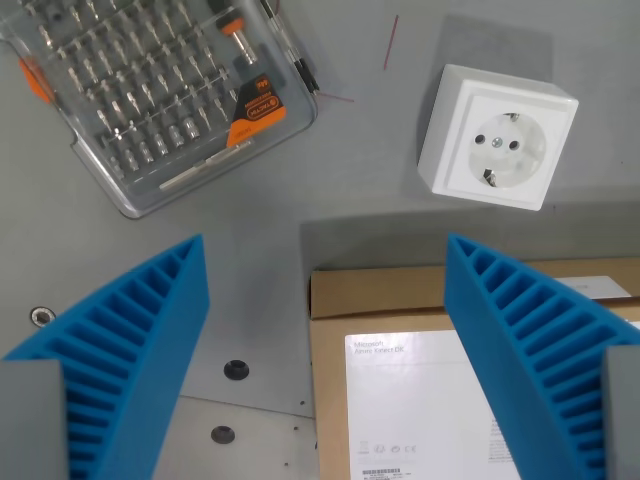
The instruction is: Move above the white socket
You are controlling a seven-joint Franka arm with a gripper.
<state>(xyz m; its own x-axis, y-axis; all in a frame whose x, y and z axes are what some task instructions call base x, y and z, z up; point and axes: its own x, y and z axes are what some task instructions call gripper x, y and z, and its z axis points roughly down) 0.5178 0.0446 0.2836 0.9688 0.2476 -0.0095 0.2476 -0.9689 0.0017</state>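
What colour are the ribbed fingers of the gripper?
The fingers are bright blue, clearest in the wrist view; the gripper stands open.

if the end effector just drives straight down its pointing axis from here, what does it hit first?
Probably the cardboard box or the grey table beside it: the open end effector straddles the box's left edge, with blue fingers either side. Depth is unclear. The white socket lies toward the wrist view's upper right, off that line.

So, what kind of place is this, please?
Probably a lab or workshop bench. A clear case of screwdriver bits, a loose white socket and a cardboard box lie on a grey metal table with bolt holes, under the open blue gripper.
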